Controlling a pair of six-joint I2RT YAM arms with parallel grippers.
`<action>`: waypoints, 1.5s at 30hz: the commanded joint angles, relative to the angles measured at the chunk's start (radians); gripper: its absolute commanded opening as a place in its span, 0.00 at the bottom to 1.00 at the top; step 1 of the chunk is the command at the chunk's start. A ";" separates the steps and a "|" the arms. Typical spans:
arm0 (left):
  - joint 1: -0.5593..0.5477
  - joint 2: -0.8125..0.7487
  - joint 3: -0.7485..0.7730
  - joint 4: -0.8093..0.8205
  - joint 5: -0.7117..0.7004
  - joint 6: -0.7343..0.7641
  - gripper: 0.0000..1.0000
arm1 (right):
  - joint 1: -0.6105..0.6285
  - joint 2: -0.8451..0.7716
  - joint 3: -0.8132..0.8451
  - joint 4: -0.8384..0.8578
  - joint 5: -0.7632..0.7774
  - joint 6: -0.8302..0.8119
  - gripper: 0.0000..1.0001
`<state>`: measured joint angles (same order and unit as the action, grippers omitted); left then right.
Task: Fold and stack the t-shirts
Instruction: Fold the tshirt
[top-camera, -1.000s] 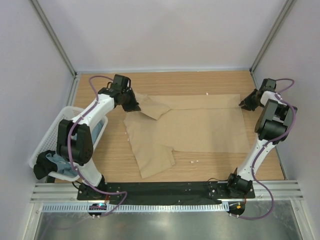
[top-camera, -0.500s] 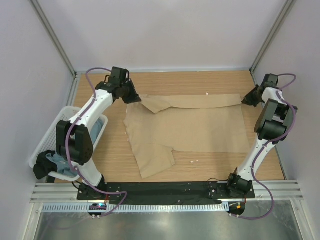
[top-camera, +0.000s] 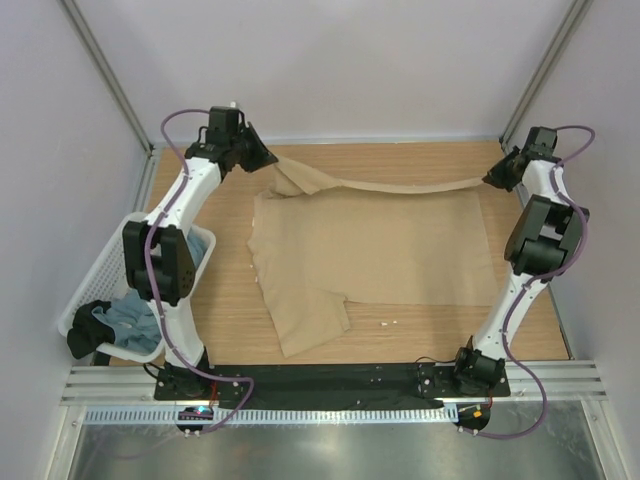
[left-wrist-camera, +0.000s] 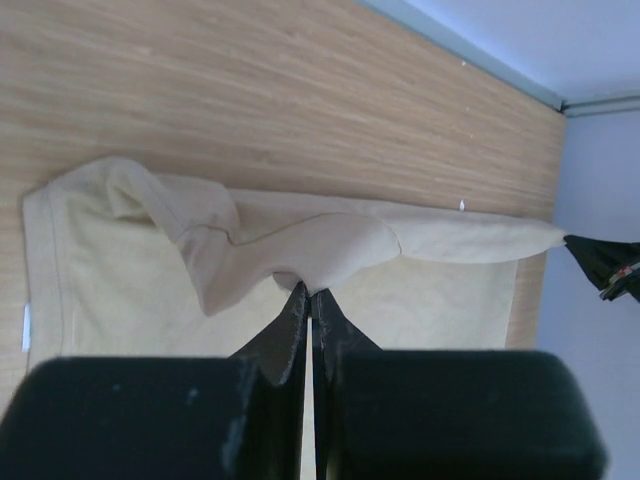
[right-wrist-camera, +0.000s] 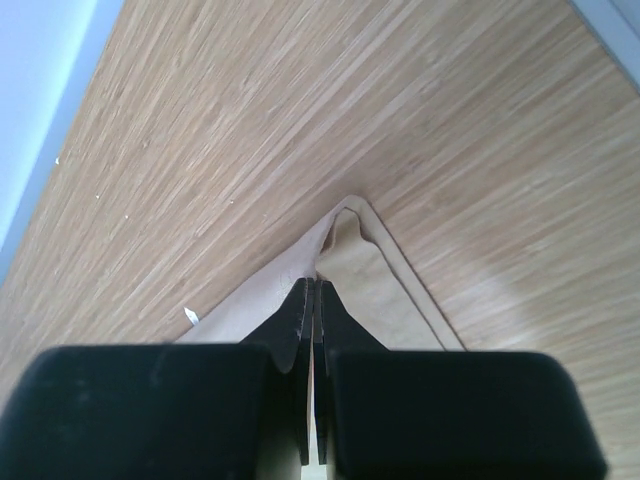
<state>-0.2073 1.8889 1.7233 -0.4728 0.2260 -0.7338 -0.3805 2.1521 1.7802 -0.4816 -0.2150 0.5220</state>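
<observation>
Left gripper (top-camera: 268, 160): jaws pressed together, pinching one far corner of the tan t-shirt (top-camera: 370, 250). It sits beyond the basket (top-camera: 75, 305), toward the back wall and a bit right of it. The left wrist view confirms this: the fingers meet on a bunched fold of cloth, with no gap between them.

Right gripper (top-camera: 492, 180): jaws also shut, pinching the other far corner of the same shirt. It's well apart from the basket, clear across the table (top-camera: 220, 290) at the opposite side. In the right wrist view the hem comes to a peak right at the fingertips.

Tan shirt: the far edge hangs between the two grippers as a narrow band, held up off the wood and sagging slightly in the middle. The rest of the shirt lies flat on the table, right of the basket and not touching it. One sleeve sticks out toward the near edge, on the side closer to the basket. From the left wrist I see a small white label (left-wrist-camera: 27, 328) at the shirt's edge.

Grey-blue t-shirt (top-camera: 125, 320): crumpled inside the basket at its near end. I can't tell how it's folded.

There are a few white specks (top-camera: 388, 323) on the wood, right of the basket and just off the tan shirt's near edge.
</observation>
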 joint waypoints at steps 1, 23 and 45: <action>0.025 0.073 0.080 0.135 0.077 -0.007 0.00 | 0.008 0.029 0.064 0.017 -0.023 0.058 0.01; 0.118 0.536 0.424 0.699 0.395 -0.280 0.00 | 0.008 0.137 0.180 0.164 -0.116 0.233 0.01; 0.137 0.032 -0.077 0.142 0.487 -0.311 0.00 | -0.006 -0.014 0.145 -0.216 -0.096 0.050 0.01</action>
<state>-0.0814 2.0296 1.6833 -0.2523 0.6662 -1.0447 -0.3820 2.2120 1.9083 -0.6163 -0.3195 0.6361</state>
